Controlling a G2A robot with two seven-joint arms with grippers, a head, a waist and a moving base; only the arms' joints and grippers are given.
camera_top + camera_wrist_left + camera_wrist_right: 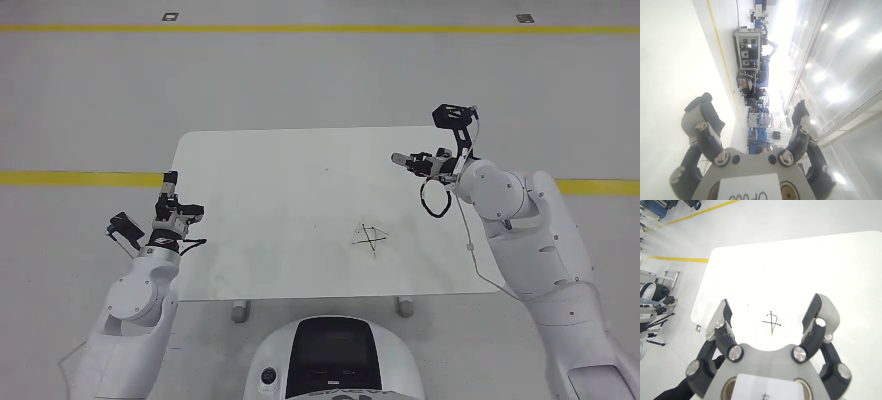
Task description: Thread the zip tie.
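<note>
While the zip tie (372,238) lies as a crossed tangle of thin black strands on the white table (270,190), a little right of centre and low in the top view's frame, we judge it light, springy and slick. It looks best pinched near one of the small knobbed heads or at a tail's tip, low against the tabletop, since so flat a strand could skid out of a grip. Whether one tie or several cross there we cannot tell. Our right gripper (400,158) hangs over the table, up and right of centre, jaws spread wide and holding nothing, well apart from the tangle. Our left gripper (169,180) sits at the table's left edge, jaws likewise parted and empty. Room looks ample to come down on the tangle from any side; the table's edge toward the frame's bottom is the closest drop.
</note>
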